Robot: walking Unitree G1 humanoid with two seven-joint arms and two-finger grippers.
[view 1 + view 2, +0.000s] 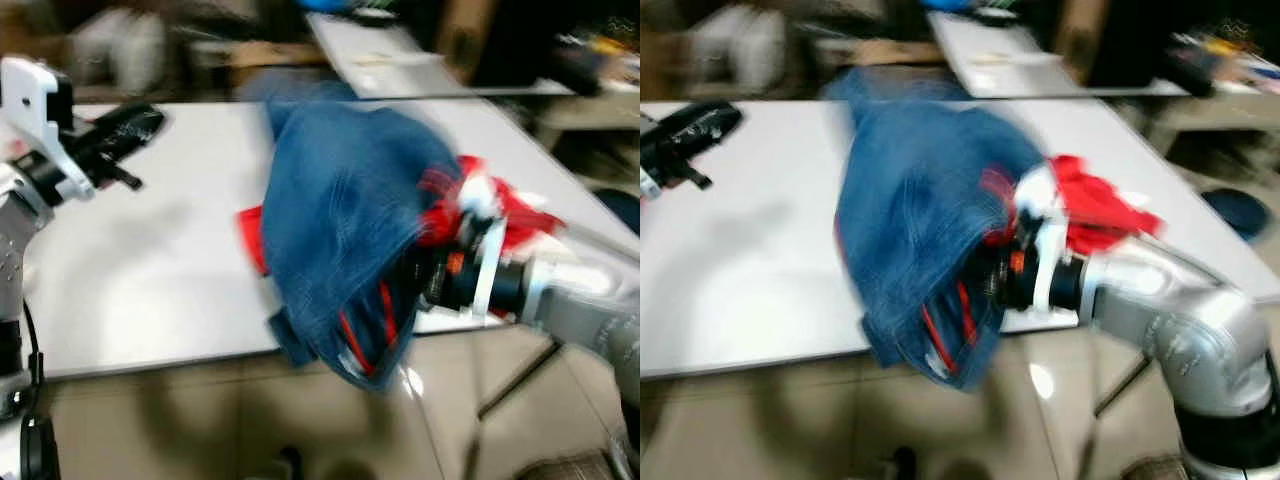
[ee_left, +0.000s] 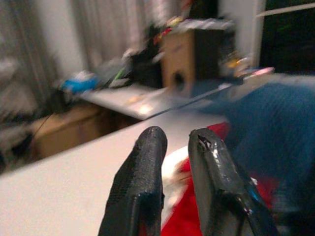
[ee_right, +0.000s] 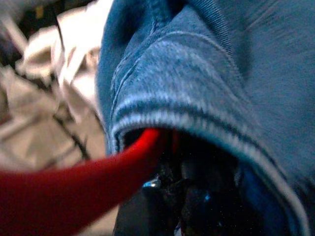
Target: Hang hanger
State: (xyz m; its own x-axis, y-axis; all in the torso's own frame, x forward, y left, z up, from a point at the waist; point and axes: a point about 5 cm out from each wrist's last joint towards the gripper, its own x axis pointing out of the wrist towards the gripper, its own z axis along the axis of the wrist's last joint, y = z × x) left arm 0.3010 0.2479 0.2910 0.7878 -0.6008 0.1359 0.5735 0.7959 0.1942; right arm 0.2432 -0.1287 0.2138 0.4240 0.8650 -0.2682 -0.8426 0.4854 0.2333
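Observation:
A blue denim garment (image 1: 340, 220) hangs on a red hanger (image 3: 74, 182) over the front edge of the white table (image 1: 150, 260). My right gripper (image 1: 400, 280) reaches in under the denim from the right and is shut on the red hanger; the cloth hides most of its fingers. A strip of the red hanger (image 1: 385, 310) shows inside the denim's lower folds. My left gripper (image 1: 125, 128) hovers over the table's far left, well apart from the garment. Its black fingers (image 2: 142, 182) stand a narrow gap apart with nothing between them. Every view is blurred.
A red and white cloth (image 1: 510, 215) lies on the table beside my right wrist. A second table (image 1: 390, 60) with clutter stands behind, and a cardboard box (image 2: 189, 54) farther back. Tiled floor (image 1: 200, 420) lies below the table's front edge.

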